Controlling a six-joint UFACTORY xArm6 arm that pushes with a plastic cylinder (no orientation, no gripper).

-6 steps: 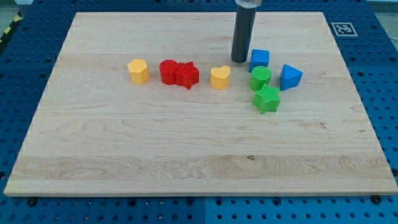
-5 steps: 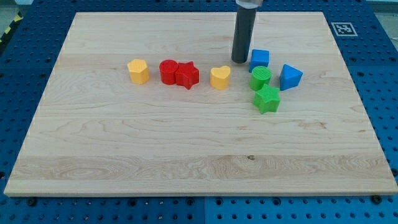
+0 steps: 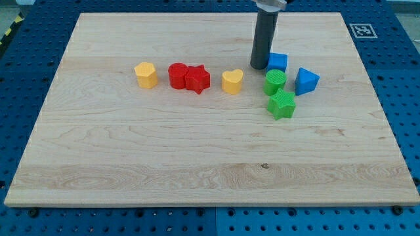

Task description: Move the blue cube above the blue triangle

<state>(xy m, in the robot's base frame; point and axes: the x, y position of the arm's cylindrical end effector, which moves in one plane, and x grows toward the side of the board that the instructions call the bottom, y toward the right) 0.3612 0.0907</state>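
Observation:
The blue cube (image 3: pixel 278 62) sits on the wooden board right of centre, near the view's top. The blue triangle (image 3: pixel 306 80) lies to its lower right, a small gap apart. My tip (image 3: pixel 260 67) stands at the cube's left side, touching or almost touching it. A green cylinder (image 3: pixel 275 82) sits just below the cube, and a green star (image 3: pixel 282 104) sits below that.
A yellow heart (image 3: pixel 231 82) lies left of the green cylinder. A red star (image 3: pixel 197 79) and a red cylinder (image 3: pixel 178 75) touch each other further left. A yellow hexagonal block (image 3: pixel 146 75) is leftmost. The board's right edge (image 3: pixel 375 98) is beyond the triangle.
My tip has moved right against the blue cube, and the cube has shifted slightly to the right. The other blocks have not moved.

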